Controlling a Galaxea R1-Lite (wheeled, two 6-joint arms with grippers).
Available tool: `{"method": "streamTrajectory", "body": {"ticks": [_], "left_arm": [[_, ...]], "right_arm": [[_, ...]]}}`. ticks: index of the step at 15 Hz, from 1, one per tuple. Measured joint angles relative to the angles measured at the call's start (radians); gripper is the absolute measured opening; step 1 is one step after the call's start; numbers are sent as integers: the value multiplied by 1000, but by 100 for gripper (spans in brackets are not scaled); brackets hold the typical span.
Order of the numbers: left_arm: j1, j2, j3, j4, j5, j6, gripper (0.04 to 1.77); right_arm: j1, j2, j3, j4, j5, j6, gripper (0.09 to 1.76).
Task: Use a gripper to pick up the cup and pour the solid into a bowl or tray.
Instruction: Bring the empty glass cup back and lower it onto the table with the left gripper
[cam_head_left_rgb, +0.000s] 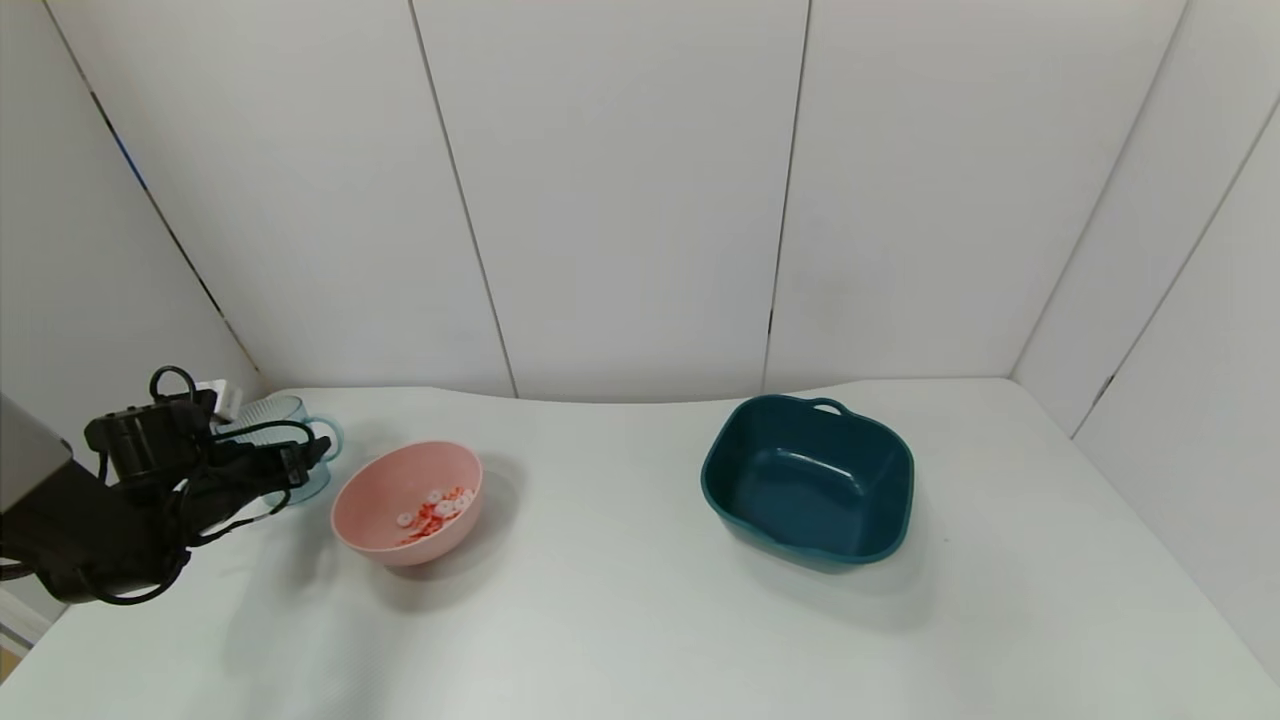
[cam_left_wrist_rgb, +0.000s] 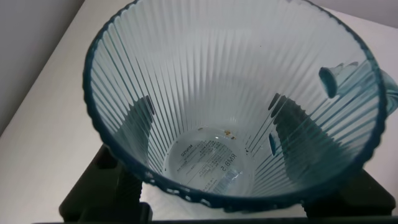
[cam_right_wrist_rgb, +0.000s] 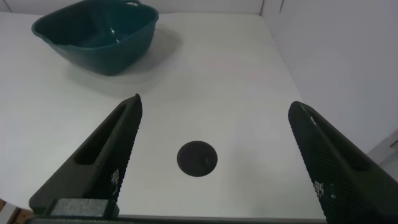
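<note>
A round printed label is seen through the base of the ribbed, transparent pale-blue plastic cup (cam_left_wrist_rgb: 230, 93) in the left wrist view. Several lines of small print are carried on it, but they appear mirrored and too small to be read with certainty. No other text, number, brand or sign can be read on any other item.

The ribbed pale-blue cup (cam_head_left_rgb: 300, 440) stands upright and empty, just left of the pink bowl (cam_head_left_rgb: 372, 520), clamped in the left tool (cam_head_left_rgb: 290, 462). Red-and-white rings (cam_head_left_rgb: 436, 512) lie inside the bowl.
</note>
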Motion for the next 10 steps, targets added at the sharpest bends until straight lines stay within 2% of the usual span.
{"method": "streamTrajectory", "body": {"ticks": [7,10], "left_arm": [[-1,5,9,-4,3,5,134],[-3,5,13,1,3,5,149]], "right_arm": [[0,1,0,0,0,0,171],[0,1,0,1,0,0,171]]}}
